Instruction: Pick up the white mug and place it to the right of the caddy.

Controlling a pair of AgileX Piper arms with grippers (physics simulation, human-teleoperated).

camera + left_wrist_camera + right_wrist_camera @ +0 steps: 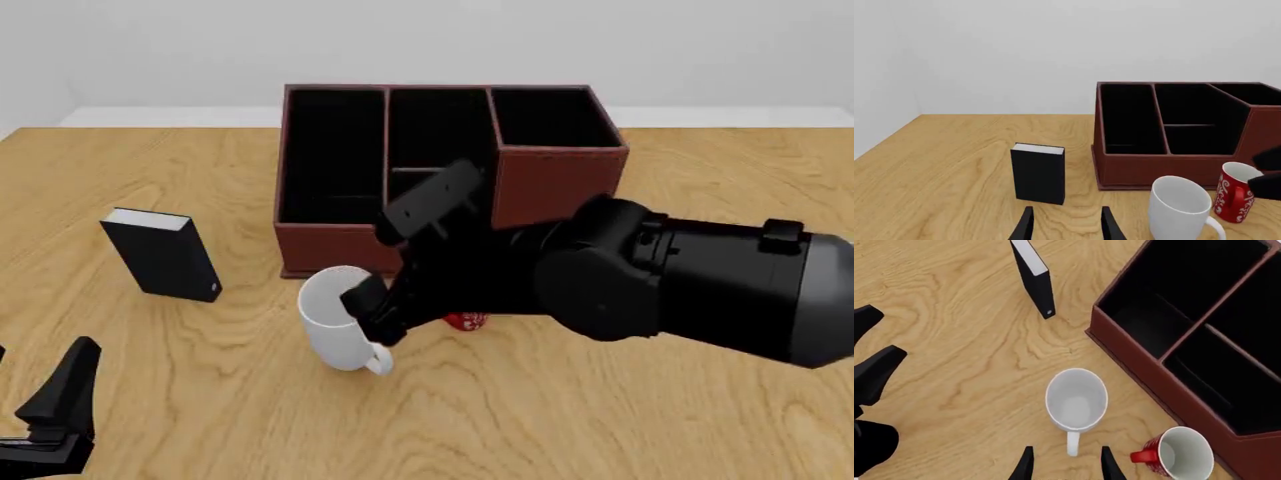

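Your white mug (1076, 400) stands upright on the table (954, 365) at the lower centre of the right wrist view, its handle pointing down the frame toward the right gripper (1066, 466). In the front view it sits left of centre, just in front of the caddy (561, 170), apart from its front wall.

Your right gripper hangs above the handle side of the mug with its fingers parted and nothing between them. Only the tips show, and they straddle the line of the handle rather than the rim.

Watch the red mug (1179, 452). It stands just beside the white one, at the lower right of that view, handle turned toward it. If you come down as lined up, the finger nearer the red mug may clip it and tip it or push it along.

A glossy ceramic wall is likely to slip. Closing on the handle alone could let the mug swing, and a pinch high on the rim could topple it against the caddy.

The black box (163, 256) stands upright well off at the middle left of the front view, out of the way. Your left gripper (1065, 225) is open and empty, low in the lower left corner there, far from the work.

Carrying the mug rightward means passing over the red mug and along the caddy's front, so lift clear first or you will likely knock one of them.
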